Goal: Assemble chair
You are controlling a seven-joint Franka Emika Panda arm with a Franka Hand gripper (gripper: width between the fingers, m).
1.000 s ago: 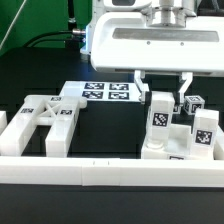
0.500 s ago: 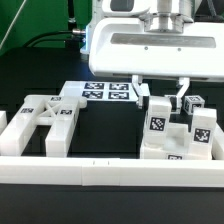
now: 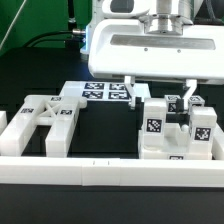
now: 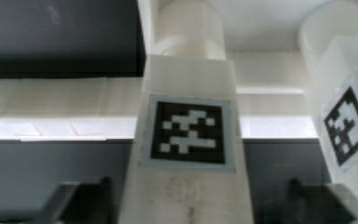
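A white chair post (image 3: 155, 122) with a square tag stands upright on a white blocky chair part (image 3: 178, 152) at the exterior view's right. My gripper (image 3: 160, 88) hangs over the post's top, open, one finger on each side with a gap to the post. In the wrist view the same post (image 4: 190, 120) fills the middle and my gripper (image 4: 197, 200) straddles it without touching; the dark fingers (image 4: 78, 200) stand clear of its sides. A second tagged post (image 3: 203, 126) stands just beyond, also visible in the wrist view (image 4: 350, 110). The cross-braced frame (image 3: 45, 115) lies at the exterior view's left.
The marker board (image 3: 105, 93) lies flat behind the parts in the middle. A long white border rail (image 3: 100, 172) runs along the front. A small tagged block (image 3: 194, 103) sits behind the posts, close to my finger on the exterior view's right.
The jaws have spread apart and let go of the upright post, which stays standing in place. The arm itself has barely moved.
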